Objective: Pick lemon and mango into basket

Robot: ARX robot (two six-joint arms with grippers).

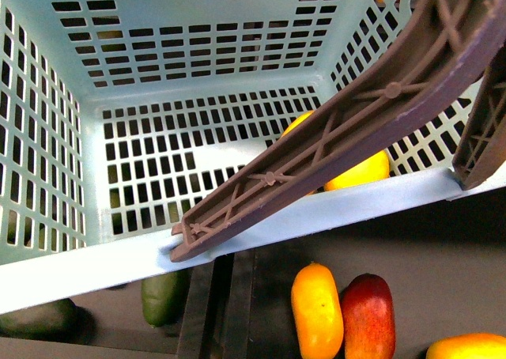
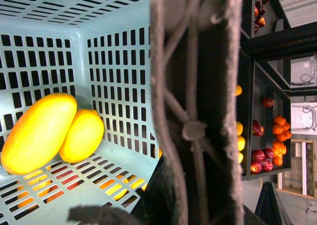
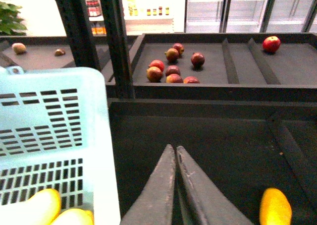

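Inside the basket (image 2: 49, 17) mango (image 2: 37, 133) and lemon (image 2: 83, 136) are lying touching: task seemingly done, only retreating remaining; right claw (image 3: 176, 153) is hovering pressed together, empty; left claw (image 2: 161, 200) I cannot tell

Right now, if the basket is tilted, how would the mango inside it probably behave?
The mango looks smooth and oval and lies loose on the slotted basket floor, so it would probably roll or slide toward the low side. It seems to rest against the lemon, so it may push that along.
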